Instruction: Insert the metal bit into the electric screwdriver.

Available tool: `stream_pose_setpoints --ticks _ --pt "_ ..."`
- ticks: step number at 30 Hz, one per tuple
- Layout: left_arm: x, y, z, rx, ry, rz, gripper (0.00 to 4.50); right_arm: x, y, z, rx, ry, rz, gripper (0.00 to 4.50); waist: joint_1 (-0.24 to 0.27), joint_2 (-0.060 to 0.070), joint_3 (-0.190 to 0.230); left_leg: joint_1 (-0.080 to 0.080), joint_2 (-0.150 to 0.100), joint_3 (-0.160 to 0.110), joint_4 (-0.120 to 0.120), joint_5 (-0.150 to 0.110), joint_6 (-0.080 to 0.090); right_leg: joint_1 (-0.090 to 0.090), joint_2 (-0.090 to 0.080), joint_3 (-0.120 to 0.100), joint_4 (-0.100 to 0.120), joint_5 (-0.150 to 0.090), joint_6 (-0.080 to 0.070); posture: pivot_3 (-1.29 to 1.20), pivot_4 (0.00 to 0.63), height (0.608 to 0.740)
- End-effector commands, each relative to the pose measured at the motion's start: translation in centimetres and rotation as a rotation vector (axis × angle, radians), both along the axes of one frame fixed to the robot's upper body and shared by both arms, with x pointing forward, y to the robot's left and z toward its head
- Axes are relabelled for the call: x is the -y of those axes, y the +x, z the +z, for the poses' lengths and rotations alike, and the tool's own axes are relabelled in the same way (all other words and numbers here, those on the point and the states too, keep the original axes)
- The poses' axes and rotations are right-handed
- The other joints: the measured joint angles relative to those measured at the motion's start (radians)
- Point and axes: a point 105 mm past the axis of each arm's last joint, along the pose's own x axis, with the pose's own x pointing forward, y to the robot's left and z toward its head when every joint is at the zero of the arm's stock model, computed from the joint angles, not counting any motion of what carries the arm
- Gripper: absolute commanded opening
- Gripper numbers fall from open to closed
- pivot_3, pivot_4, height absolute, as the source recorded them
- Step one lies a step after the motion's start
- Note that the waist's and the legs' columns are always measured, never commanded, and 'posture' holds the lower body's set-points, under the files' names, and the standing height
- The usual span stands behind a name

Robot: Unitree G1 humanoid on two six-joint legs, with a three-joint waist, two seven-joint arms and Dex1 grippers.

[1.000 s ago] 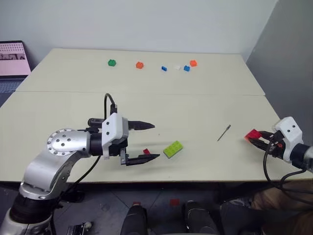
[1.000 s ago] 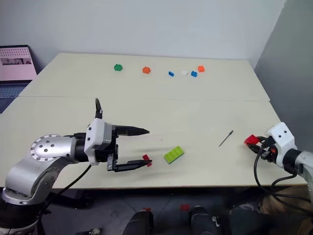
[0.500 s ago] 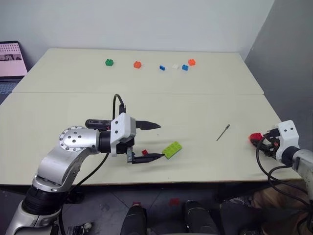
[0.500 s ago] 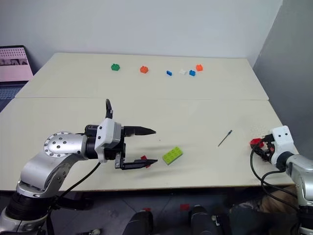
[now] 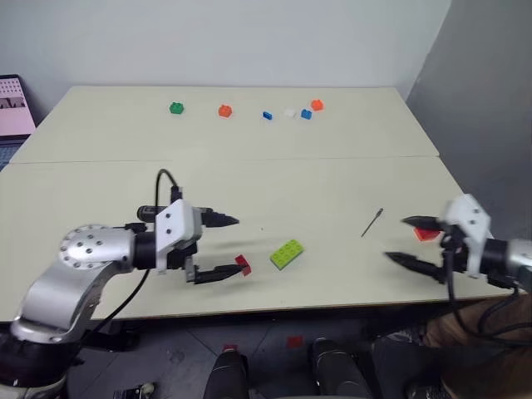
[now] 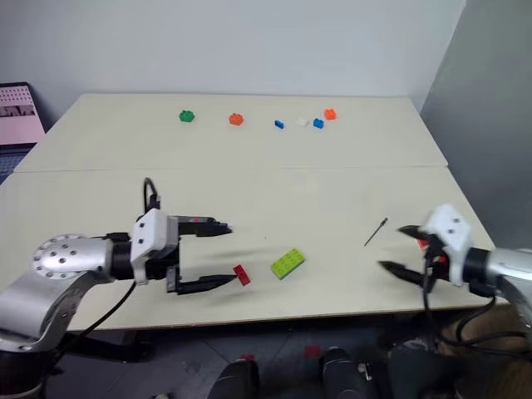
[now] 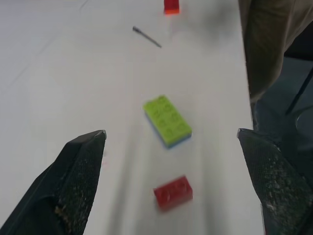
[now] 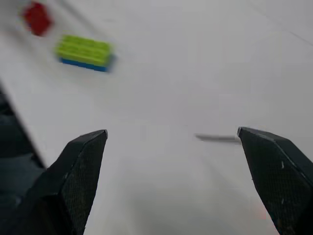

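The metal bit (image 5: 371, 223) is a thin grey rod lying flat on the cream table (image 5: 274, 179), right of centre; it also shows in the left wrist view (image 7: 146, 36). My right gripper (image 5: 396, 238) hovers open just right of the metal bit, empty. A small red piece (image 5: 426, 234) lies on the table behind its upper finger. My left gripper (image 5: 233, 245) stands open and empty at the left. A small red brick (image 5: 243, 264) sits by its lower fingertip, and a lime-green brick (image 5: 286, 253) a little further right. The electric screwdriver is partly hidden behind my left gripper.
Several small coloured bricks line the far side, from a green one (image 5: 176, 107) to an orange one (image 5: 317, 105). A laptop (image 5: 10, 96) stands at the far left. The table's right edge runs close behind my right gripper. Beige cloth (image 7: 264, 39) hangs past the table's front edge.
My right gripper opened, left the red piece on the table and swung inward toward the metal bit. My left gripper drew back leftward from the green brick. The camera view shifted as well.
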Motion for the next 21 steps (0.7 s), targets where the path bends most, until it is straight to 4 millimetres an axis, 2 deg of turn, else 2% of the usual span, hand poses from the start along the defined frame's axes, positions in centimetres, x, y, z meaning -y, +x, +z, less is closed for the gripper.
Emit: stream_pose_setpoints --ticks 1,5,8,18,21 --pt "-1.1 -0.7 0.7 0.033 0.039 0.012 4.50 -5.3 0.1 -0.1 0.030 0.034 0.175 4.48 0.000 -0.001 0.001 -0.001 0.000 0.000 0.000 0.000 0.000 -0.003 0.000 0.000 -0.001 0.000 0.000 0.00 0.150 0.740" --pt "-1.7 -1.3 0.2 0.023 0.072 0.020 4.50 -8.1 0.8 -1.6 0.045 -0.043 0.325 4.48 0.006 -0.003 0.002 -0.002 -0.002 0.000 0.000 0.000 0.000 -0.005 -0.003 0.000 -0.002 0.000 0.000 0.00 0.150 0.740" --pt "-1.8 -1.4 0.2 0.024 0.084 0.019 4.50 -9.6 1.8 -1.6 0.049 -0.091 0.437 4.48 0.009 -0.003 0.004 -0.003 -0.002 0.001 -0.001 -0.001 -0.001 -0.006 -0.004 -0.001 -0.004 0.000 0.000 0.00 0.150 0.740" --pt "-0.5 -1.4 0.0 0.031 0.088 -0.036 4.50 -11.2 5.0 -3.0 0.033 -0.370 0.722 4.48 0.004 0.000 0.006 -0.004 0.000 0.001 -0.005 -0.001 -0.001 -0.005 0.000 -0.002 0.001 -0.001 -0.001 0.00 0.150 0.740" --pt "-0.1 -1.3 0.1 0.034 0.086 -0.047 4.50 -12.0 5.9 -3.3 0.036 -0.405 0.765 4.48 0.001 0.000 0.007 -0.004 0.000 0.001 -0.004 0.000 -0.001 -0.005 0.000 -0.001 0.002 0.000 -0.001 0.00 0.150 0.740"
